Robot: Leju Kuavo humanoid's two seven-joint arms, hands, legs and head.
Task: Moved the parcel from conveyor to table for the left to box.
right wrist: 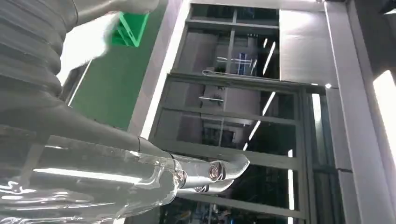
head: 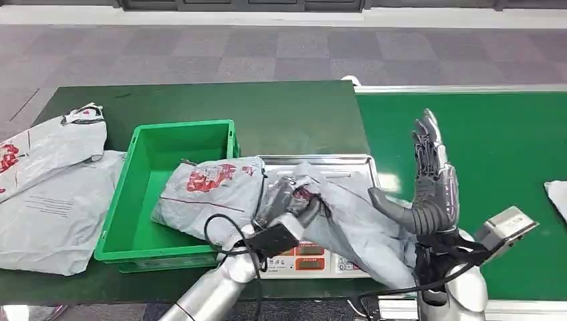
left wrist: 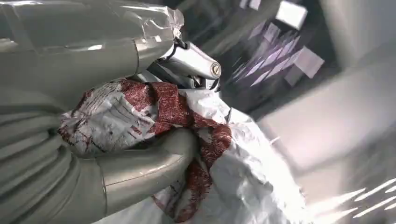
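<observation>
A grey plastic parcel (head: 348, 221) with red print lies across the metal scale (head: 321, 162), between the green box and the conveyor. My left hand (head: 289, 200) grips a crumpled fold of it; the left wrist view shows the parcel (left wrist: 140, 116) bunched between thumb and fingers (left wrist: 187, 60). A second grey parcel (head: 207, 197) lies over the right wall of the green box (head: 160, 194). My right hand (head: 431, 180) stands upright beside the scale, fingers straight and apart, holding nothing. In the right wrist view the right hand (right wrist: 140, 172) points up at windows.
Two more grey parcels (head: 47, 187) lie on the dark green table (head: 281, 114) left of the box. The bright green conveyor (head: 495, 154) runs to the right, with a pale parcel corner (head: 558, 194) at its edge. The scale's display (head: 309, 257) faces me.
</observation>
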